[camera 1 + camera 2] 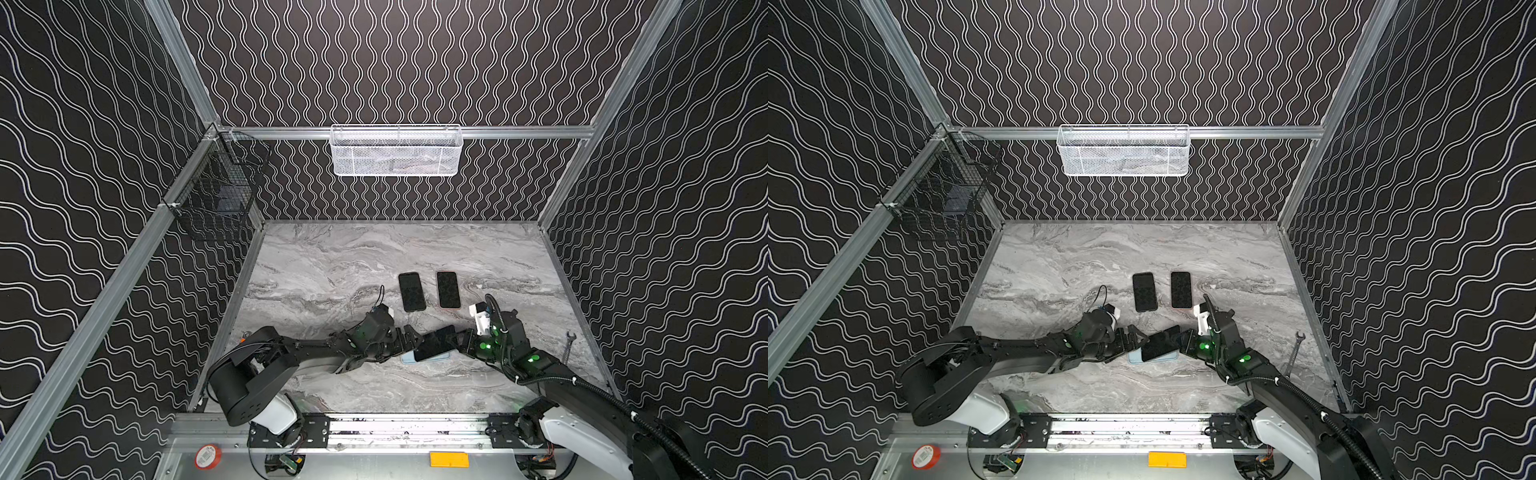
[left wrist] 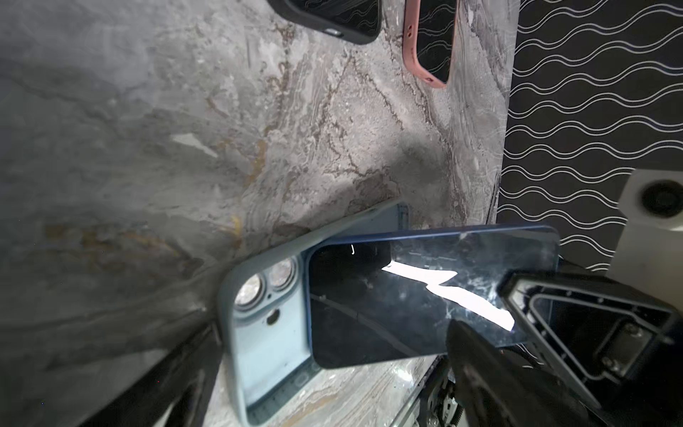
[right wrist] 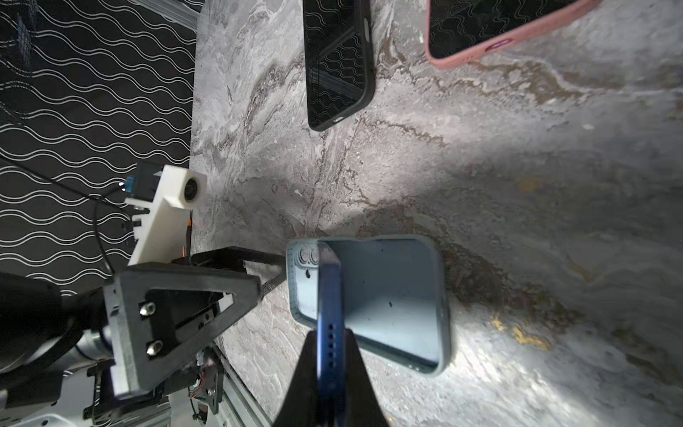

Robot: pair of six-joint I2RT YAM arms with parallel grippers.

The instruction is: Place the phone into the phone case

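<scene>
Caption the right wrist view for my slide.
Jaws of the right gripper clamp a blue phone edge-on, tilted over an empty light-blue case on the marble table.

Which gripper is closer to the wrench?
Right. The right gripper, shut on the phone, is left of the wrench in a top view; the left gripper, open by the case, is farther left, past the phone.

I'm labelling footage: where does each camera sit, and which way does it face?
Both top views: overhead near the base, facing down at the table; both arms show.
Left wrist: on left arm, facing the case; open left pincer shows.
Right wrist: on right arm, facing the phone; right pincer clamps it.
Shared: phone and case.
</scene>
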